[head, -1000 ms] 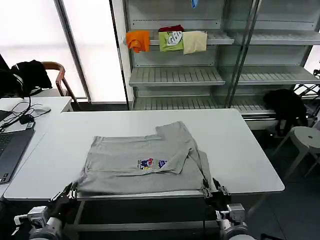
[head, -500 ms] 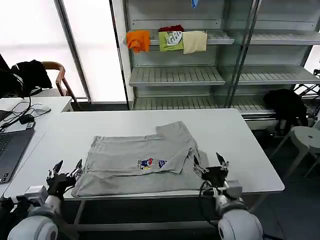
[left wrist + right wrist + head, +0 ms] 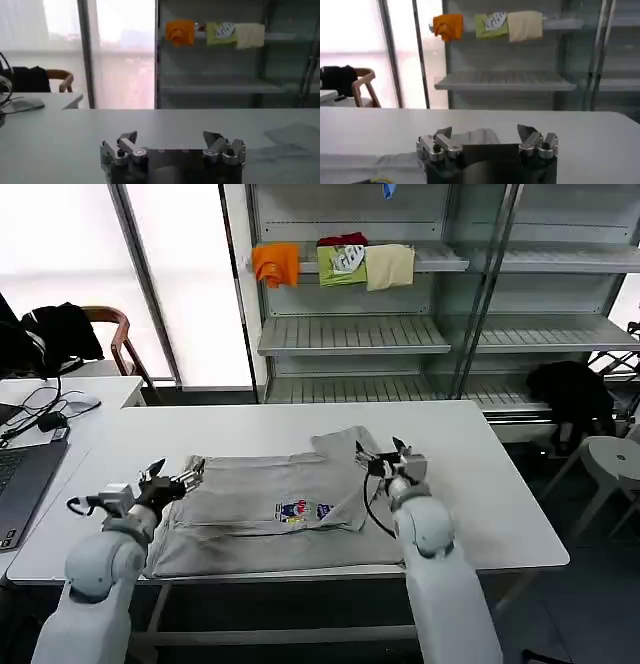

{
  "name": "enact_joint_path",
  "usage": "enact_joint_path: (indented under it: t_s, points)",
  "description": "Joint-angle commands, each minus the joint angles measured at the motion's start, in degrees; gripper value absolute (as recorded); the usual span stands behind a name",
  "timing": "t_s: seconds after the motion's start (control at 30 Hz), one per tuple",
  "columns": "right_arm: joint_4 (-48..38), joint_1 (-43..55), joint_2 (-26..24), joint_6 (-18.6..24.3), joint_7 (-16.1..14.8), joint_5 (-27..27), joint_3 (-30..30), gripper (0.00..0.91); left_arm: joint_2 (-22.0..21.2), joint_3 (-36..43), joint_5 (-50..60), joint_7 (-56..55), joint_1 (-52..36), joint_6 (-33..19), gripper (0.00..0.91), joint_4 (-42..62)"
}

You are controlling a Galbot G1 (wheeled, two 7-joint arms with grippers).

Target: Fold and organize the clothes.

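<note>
A light grey T-shirt (image 3: 270, 504) lies flat on the white table (image 3: 480, 474), partly folded, its small multicoloured chest print (image 3: 303, 510) facing up. My left gripper (image 3: 175, 478) hovers open at the shirt's far left corner. In the left wrist view that gripper (image 3: 170, 136) has only bare table between its fingers, and a bit of grey cloth (image 3: 295, 135) lies off to one side. My right gripper (image 3: 385, 456) is open over the shirt's far right part, by the sleeve. In the right wrist view a grey flap (image 3: 480, 136) lies just beyond the right gripper (image 3: 485, 132).
A laptop (image 3: 20, 484) and cables sit on the table's left end. Behind stand metal shelves (image 3: 350, 334) with orange (image 3: 276, 264), green and cream garments. A chair with a black jacket (image 3: 60, 334) is at far left, a stool (image 3: 615, 464) at right.
Both grippers rose from the table's near edge, at the shirt's hem, and moved forward to the shirt's far corners. Both are open now.
</note>
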Motion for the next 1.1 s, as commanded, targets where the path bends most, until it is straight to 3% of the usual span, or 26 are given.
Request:
enact_joint_path:
  t_s: [0.03, 0.3, 0.9, 1.03, 1.07, 1.1]
  points:
    - [-24.42, 14.13, 3.29, 3.31, -1.34, -3.68, 0.46, 0.907, 0.77, 4.61, 2.79, 4.80, -14.79, 0.12, 0.907, 20.28]
    - [-30.13, 15.23, 3.29, 7.18, -0.55, -5.18, 1.43, 0.907, 0.64, 4.54, 3.13, 6.35, -16.58, 0.08, 0.907, 25.57]
    - [-31.49, 14.88, 3.29, 7.79, -0.76, -6.26, 0.84, 0.907, 0.18, 4.19, 7.28, 7.09, -19.18, 0.04, 0.907, 31.48]
    - [-31.56, 14.90, 3.29, 7.65, -0.90, -6.86, 0.53, 0.907, 0.96, 4.48, 7.85, 7.15, -19.11, 0.04, 0.685, 32.00]
    - [-31.68, 14.91, 3.29, 7.59, -0.93, -7.17, 0.47, 0.776, 0.87, 4.45, 8.05, 7.16, -19.18, 0.02, 0.524, 32.26]
    - [-31.71, 14.90, 3.29, 7.54, -0.99, -7.28, 0.43, 0.725, 0.76, 4.44, 8.28, 7.20, -19.21, 0.02, 0.474, 32.38]
